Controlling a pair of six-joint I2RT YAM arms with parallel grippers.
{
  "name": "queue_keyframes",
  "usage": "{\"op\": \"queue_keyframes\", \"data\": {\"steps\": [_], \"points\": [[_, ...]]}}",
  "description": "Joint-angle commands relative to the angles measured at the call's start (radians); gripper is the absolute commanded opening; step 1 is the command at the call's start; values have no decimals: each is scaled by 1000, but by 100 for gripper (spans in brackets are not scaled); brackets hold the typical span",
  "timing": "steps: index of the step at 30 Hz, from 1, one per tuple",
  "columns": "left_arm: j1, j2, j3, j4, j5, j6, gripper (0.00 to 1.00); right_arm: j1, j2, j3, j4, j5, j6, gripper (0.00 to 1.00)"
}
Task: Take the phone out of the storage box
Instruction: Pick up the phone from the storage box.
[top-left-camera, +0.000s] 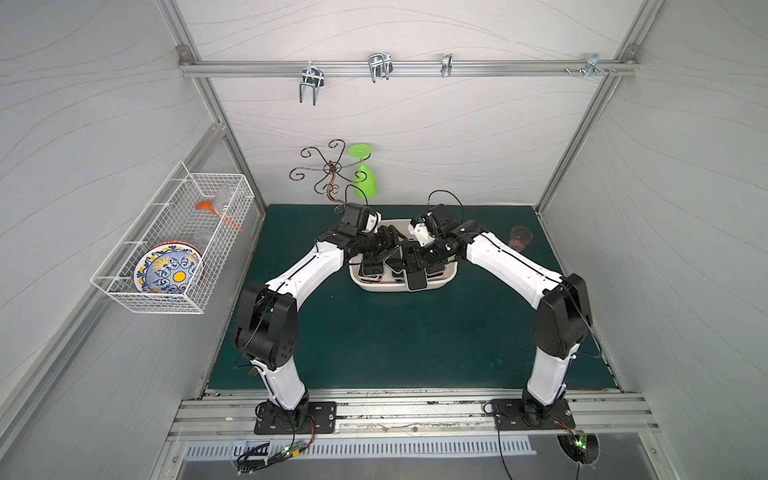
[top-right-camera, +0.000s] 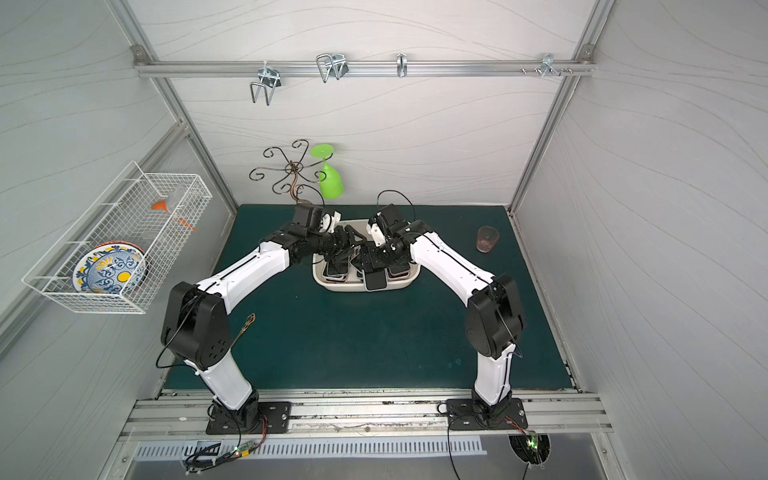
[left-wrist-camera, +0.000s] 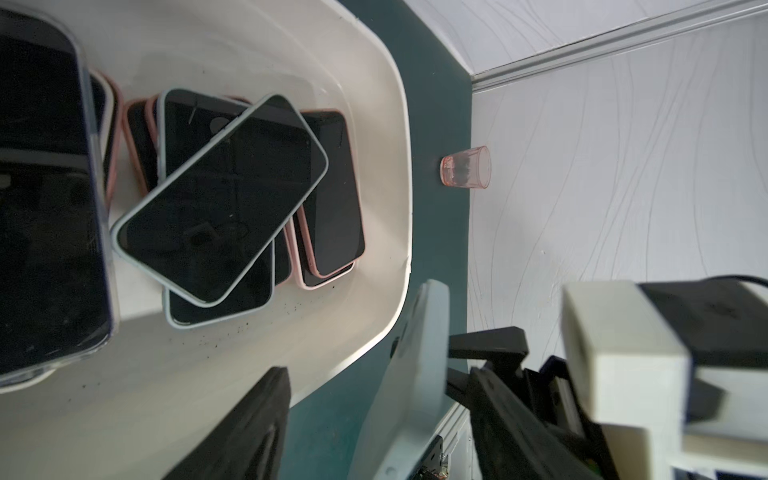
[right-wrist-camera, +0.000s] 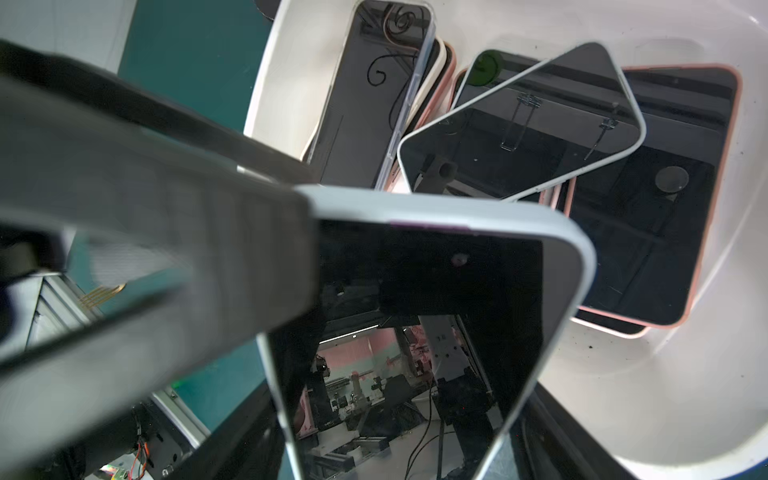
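Note:
The cream storage box (top-left-camera: 365, 286) (top-right-camera: 328, 286) sits on the green mat at the back with several dark-screened phones (left-wrist-camera: 220, 199) (right-wrist-camera: 523, 120) piled in it. My right gripper (top-left-camera: 412, 266) (right-wrist-camera: 395, 419) is shut on a phone (top-left-camera: 417, 280) (top-right-camera: 375, 280) (right-wrist-camera: 436, 270) in a pale case, held tilted above the box's front rim. My left gripper (top-left-camera: 395, 245) (left-wrist-camera: 374, 374) reaches in from the other side. Its open fingers (left-wrist-camera: 253, 424) straddle that phone's edge (left-wrist-camera: 415, 365), with mat showing between one finger and the case.
A pink cup (top-left-camera: 520, 239) (left-wrist-camera: 466, 167) stands on the mat right of the box. Behind the box a wire stand (top-left-camera: 328, 170) holds a hanging green glass (top-left-camera: 365, 178). A white wire basket (top-left-camera: 174, 241) with a patterned plate hangs on the left wall.

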Motion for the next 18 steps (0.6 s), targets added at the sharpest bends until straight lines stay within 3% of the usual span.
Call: {"op": "queue_keyframes", "data": {"steps": [1, 6, 10, 14, 18], "points": [[-7, 10, 41, -3, -17, 22, 67, 4, -63, 13, -1, -37, -13, 2], [-22, 12, 40, 7, -1, 25, 58, 6, -42, 31, -13, -60, -12, 3], [-27, 11, 31, 5, 17, 32, 42, 5, -20, 59, -38, -74, -10, 3], [-29, 2, 5, 14, 40, 29, 35, 2, 2, 83, -52, -89, -6, 3], [-29, -9, -12, 27, 61, 27, 22, -2, 17, 91, -48, -110, 3, 3]]}}
